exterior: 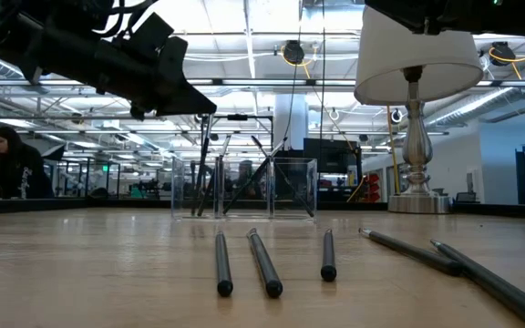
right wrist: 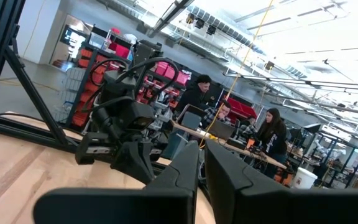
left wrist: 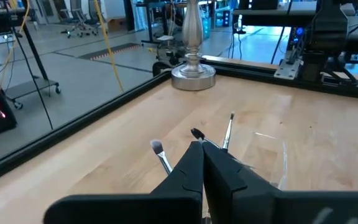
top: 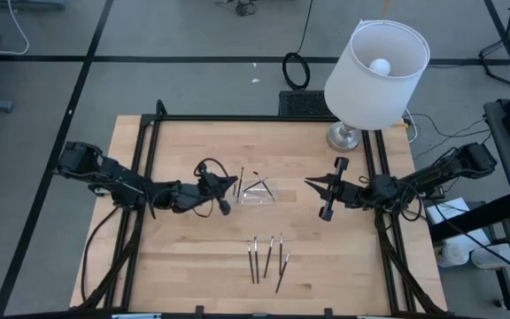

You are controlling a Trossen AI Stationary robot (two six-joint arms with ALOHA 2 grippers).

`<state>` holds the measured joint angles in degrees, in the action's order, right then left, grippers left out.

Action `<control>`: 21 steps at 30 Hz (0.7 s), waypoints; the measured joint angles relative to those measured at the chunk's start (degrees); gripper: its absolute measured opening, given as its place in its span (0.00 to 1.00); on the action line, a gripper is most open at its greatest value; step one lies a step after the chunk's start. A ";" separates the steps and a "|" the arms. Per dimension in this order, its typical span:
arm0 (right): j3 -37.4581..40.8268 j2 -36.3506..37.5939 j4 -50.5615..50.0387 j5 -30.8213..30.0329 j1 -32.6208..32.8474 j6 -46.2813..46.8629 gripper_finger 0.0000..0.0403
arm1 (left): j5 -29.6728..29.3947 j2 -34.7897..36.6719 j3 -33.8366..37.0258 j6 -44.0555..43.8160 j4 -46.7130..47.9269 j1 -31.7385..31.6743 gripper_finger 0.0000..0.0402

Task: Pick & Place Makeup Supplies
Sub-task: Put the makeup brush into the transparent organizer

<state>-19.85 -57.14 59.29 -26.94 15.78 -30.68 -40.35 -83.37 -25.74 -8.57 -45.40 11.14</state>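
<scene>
Several thin dark makeup sticks (top: 268,257) lie flat on the wood near the table's front edge and fill the foreground of the low view (exterior: 262,264). A small clear tray (top: 259,197) sits mid-table, and sticks lean inside it (exterior: 244,187). My left gripper (top: 234,186) is shut at the tray's left end, with a pale-headed brush (left wrist: 157,147) crossing at its fingertips. My right gripper (top: 311,183) hovers shut to the right of the tray, with nothing between its fingers (right wrist: 202,149). My left gripper does not hold the pale-headed brush by its stem (left wrist: 168,169), which runs in under the shut fingertips. The fingers hide part of the stem. They come nearly level from the table's left and pass over the brush. The brush slants, head toward the far edge, lower end at the tray (exterior: 200,205).
A lamp with a white shade (top: 374,66) stands on its silver base (top: 343,136) at the far right corner. A black frame rail (top: 149,159) borders the wooden top. Bare wood lies between the tray and the loose sticks. People sit beyond the table (right wrist: 272,134).
</scene>
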 joint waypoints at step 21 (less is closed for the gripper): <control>0.00 0.02 -1.11 0.00 -0.80 1.51 0.05 | 16.27 14.79 -1.61 -0.23 0.79 9.21 0.32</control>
<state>-19.86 -57.12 58.18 -26.94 14.98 -29.17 -24.08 -68.58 -27.34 -8.80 -44.62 20.34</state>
